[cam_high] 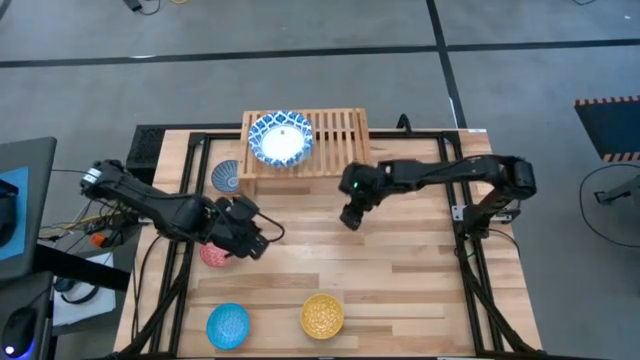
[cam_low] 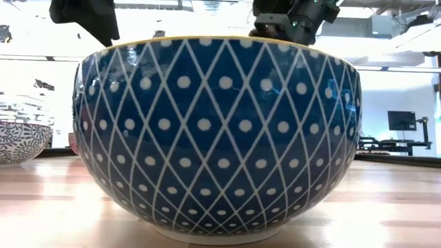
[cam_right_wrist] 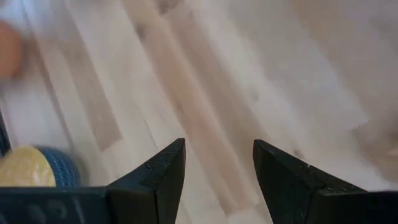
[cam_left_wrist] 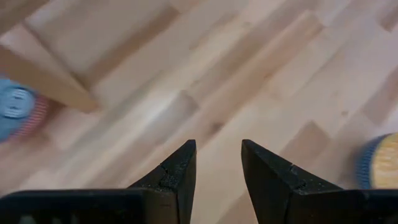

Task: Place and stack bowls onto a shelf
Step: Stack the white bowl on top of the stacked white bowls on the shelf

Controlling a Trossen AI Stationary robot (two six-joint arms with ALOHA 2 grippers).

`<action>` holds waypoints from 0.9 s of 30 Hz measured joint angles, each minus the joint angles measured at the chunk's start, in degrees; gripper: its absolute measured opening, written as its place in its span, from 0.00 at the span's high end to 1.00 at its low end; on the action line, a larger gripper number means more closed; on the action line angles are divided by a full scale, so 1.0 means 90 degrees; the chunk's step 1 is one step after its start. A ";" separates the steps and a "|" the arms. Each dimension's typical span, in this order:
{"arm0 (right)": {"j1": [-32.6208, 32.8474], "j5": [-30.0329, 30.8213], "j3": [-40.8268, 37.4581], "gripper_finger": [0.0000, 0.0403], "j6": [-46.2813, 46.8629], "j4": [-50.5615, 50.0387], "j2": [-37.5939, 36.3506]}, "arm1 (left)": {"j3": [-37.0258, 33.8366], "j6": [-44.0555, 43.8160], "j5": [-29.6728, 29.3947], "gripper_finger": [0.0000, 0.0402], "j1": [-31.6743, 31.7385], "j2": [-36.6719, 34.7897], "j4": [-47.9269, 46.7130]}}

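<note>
Shelf [cam_high: 335,140], far desk edge: one white blue-rimmed bowl [cam_high: 280,138] on its left end. Desk [cam_high: 400,280]: grey-blue bowl [cam_high: 226,178], red bowl [cam_high: 213,255], bright blue bowl [cam_high: 228,325], yellow bowl [cam_high: 322,315]. Left tool [cam_high: 252,240] and right tool [cam_high: 351,219]: fingers spread, empty, over bare planks.

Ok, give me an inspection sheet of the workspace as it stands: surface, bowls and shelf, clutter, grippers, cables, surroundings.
Surface: plank tabletop, bare wood on its right half.
Shelf: wood rack at the far edge, one white blue-rimmed bowl on its left part.
Loose bowls: grey-blue bowl beside the shelf's left end; red bowl partly under the left arm; bright blue bowl and yellow bowl near the front edge.
Clutter: nothing seen.
Left gripper: open, empty, by the red bowl.
Right gripper: open, empty, above bare wood before the shelf.
Cables: a bundle off the table's left side.
Surroundings: grey floor, dark lines across it.
</note>
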 joint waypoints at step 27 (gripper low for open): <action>0.1645 0.0395 -0.0005 0.47 0.1929 0.0793 -0.0202 | 0.0091 0.2527 -0.1846 0.72 0.0851 -0.0772 -0.0615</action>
